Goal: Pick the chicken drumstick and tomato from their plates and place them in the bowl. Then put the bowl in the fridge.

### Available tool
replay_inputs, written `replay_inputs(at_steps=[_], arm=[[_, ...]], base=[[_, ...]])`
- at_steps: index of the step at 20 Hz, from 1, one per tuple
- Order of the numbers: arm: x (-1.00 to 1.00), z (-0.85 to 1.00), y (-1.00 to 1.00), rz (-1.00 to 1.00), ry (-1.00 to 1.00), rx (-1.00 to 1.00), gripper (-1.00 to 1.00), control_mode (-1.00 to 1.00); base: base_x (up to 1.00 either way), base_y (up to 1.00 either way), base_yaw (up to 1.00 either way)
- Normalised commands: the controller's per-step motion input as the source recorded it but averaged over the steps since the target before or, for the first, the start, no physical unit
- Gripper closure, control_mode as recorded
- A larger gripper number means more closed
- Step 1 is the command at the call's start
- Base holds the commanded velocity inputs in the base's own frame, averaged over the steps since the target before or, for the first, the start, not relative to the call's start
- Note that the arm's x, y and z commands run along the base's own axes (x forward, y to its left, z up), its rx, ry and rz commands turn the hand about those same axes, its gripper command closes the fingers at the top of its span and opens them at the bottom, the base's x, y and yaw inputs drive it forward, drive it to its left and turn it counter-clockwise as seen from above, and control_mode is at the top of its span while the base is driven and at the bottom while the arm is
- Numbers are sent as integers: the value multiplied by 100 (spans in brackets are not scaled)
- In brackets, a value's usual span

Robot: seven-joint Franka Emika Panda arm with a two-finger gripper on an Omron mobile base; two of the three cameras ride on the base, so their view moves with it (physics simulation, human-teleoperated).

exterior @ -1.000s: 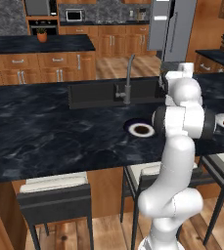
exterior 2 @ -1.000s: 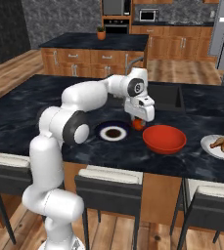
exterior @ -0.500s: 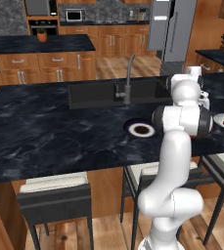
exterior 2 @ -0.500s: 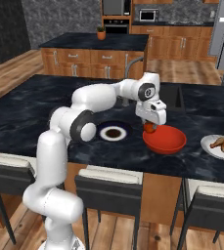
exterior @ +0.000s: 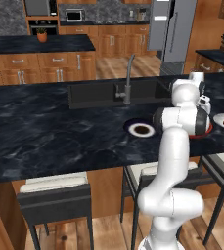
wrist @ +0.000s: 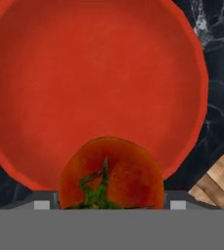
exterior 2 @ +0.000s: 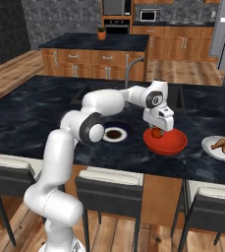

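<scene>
The tool (exterior 2: 156, 132) grips the tomato (wrist: 111, 173) above the bare red bowl (exterior 2: 166, 142); the drumstick (exterior 2: 221, 144) lies on its plate (exterior 2: 208, 146).

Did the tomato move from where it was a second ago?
Yes. The tomato, held in the gripper, has travelled right, away from the dark-rimmed plate, and now hangs over the red bowl.

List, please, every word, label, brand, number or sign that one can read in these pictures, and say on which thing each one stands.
None: no readable text stands anywhere in these pictures.
The tomato, the bowl, the dark-rimmed plate and the plate with the chicken drumstick carry no letters.
The fridge and the microwave in the background are too small and blurred to show any brand or number.
</scene>
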Motion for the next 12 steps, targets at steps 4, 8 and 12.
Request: replay_inputs(at_steps=[4,8,12], arm=[[24,-27,-22,0,-5,3,100,-100],[7,-30,-19,0,0,6,100,-100],[0,-22,-3,0,0,1,100,-100]], base=[[0,0,0],[0,0,0],[0,0,0]])
